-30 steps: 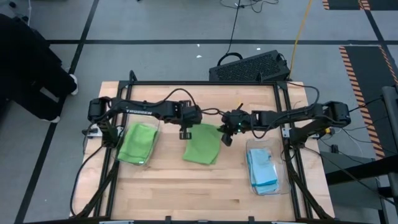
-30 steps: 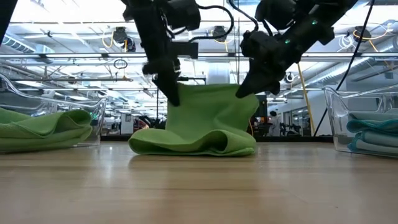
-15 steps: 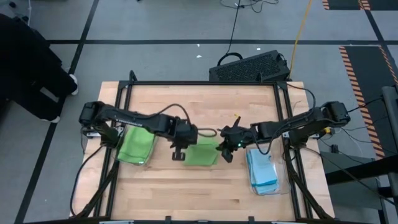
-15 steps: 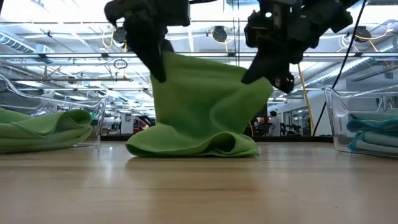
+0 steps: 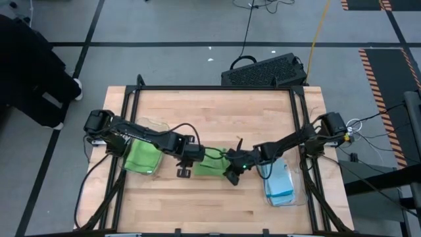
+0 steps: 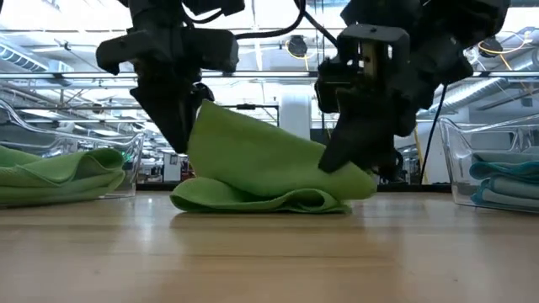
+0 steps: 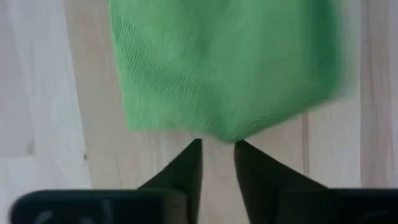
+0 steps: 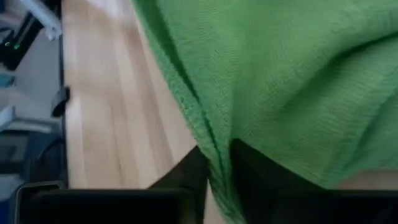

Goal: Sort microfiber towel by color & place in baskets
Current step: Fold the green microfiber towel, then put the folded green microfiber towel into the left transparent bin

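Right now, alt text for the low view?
A lime green towel lies folded over itself on the wooden table, with the left gripper and right gripper at its two upper corners. A clear bin with green towels sits at one edge, another with blue towels opposite.

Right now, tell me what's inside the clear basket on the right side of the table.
The right basket holds folded light blue towels, stacked. The low view shows at least two layers. How many there are, and anything beneath them, is hidden by the top one.
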`<control>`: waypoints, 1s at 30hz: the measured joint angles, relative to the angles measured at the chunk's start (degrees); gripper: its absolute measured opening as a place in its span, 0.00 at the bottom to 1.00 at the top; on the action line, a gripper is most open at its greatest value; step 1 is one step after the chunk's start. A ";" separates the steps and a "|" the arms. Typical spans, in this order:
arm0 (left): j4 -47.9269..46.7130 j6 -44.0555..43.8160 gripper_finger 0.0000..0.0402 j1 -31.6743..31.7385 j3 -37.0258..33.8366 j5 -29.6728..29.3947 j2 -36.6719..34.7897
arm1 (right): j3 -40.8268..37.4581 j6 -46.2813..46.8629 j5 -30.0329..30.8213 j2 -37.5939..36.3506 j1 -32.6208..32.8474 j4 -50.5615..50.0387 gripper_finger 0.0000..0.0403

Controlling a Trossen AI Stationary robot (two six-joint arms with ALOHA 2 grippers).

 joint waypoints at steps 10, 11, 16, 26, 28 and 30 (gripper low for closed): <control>-12.99 -1.01 0.55 0.75 3.86 -2.80 -0.35 | 0.06 -2.51 -2.21 -7.40 -0.25 0.14 0.52; -12.33 -1.89 0.57 1.16 4.09 -3.58 -0.35 | 0.07 -3.30 -0.69 -8.81 -0.25 -0.73 0.54; 3.08 -6.41 0.59 4.46 2.91 -0.53 0.15 | 0.13 -6.72 6.56 -14.19 -0.81 -5.29 0.56; 9.08 -6.34 0.61 11.70 2.49 1.22 5.44 | 0.09 -4.42 8.21 -15.46 -0.71 -8.34 0.55; 9.32 -5.96 0.63 12.09 2.49 5.45 6.67 | 0.11 -3.66 8.13 -15.36 -0.53 -8.12 0.55; 8.42 -5.12 0.65 12.01 2.51 8.51 7.93 | 0.09 -2.77 7.97 -15.38 -0.33 -8.20 0.55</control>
